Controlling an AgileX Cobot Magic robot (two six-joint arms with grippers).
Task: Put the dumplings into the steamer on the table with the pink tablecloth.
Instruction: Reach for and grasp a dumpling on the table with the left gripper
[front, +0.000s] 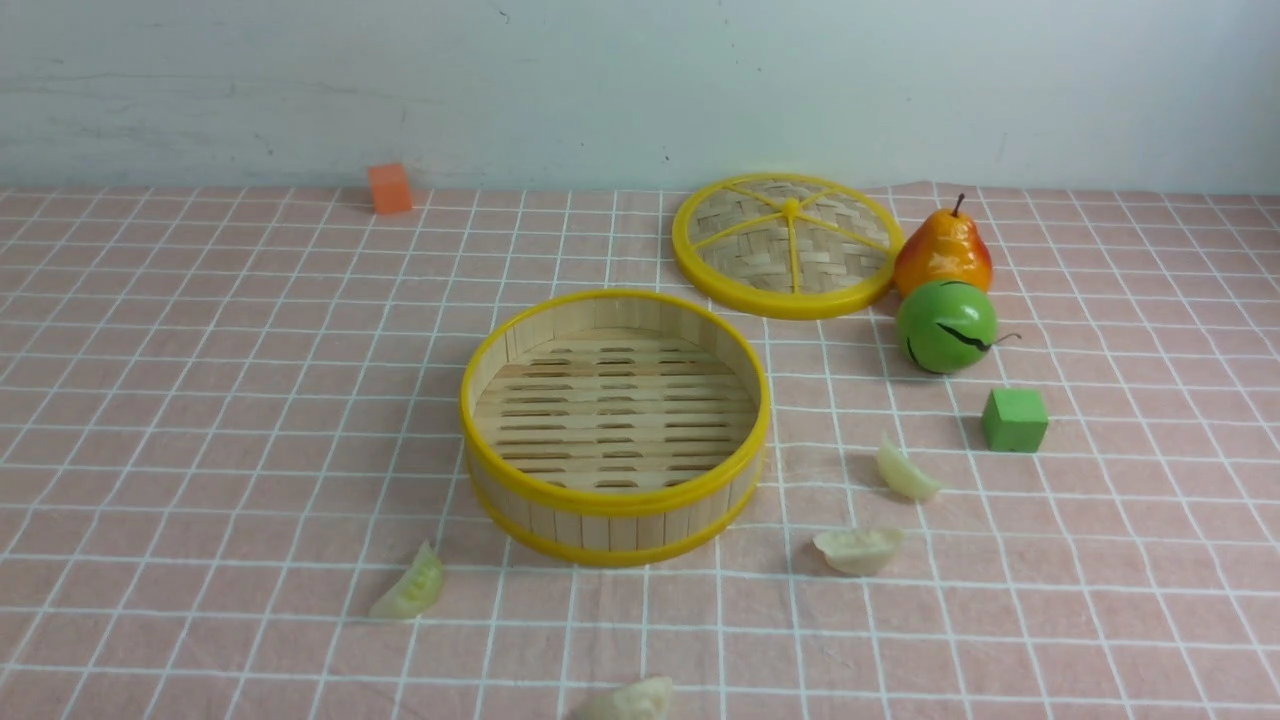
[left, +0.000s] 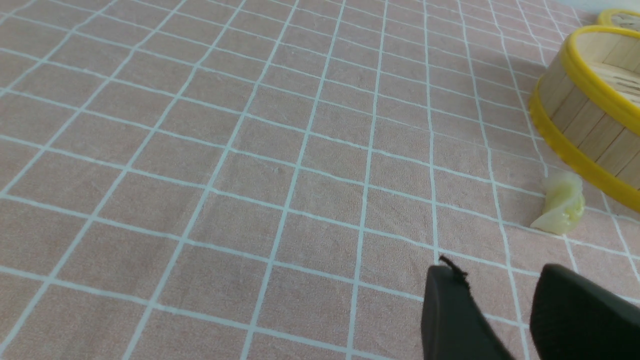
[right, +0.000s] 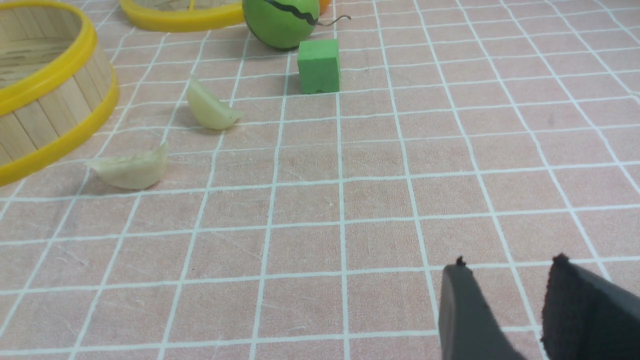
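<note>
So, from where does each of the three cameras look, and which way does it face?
Front view: between the arms, facing forward over the steamer to the wall; no arm shows.
Left wrist view: on the left wrist, facing the greenish dumpling; the left gripper shows.
Right wrist view: on the right wrist, facing the green cube; the right gripper shows.
All three share the steamer.

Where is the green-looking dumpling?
In the front view, the greenish dumpling lies on the pink tablecloth on the robot's left, close by the steamer's near-left wall but not touching it.
</note>
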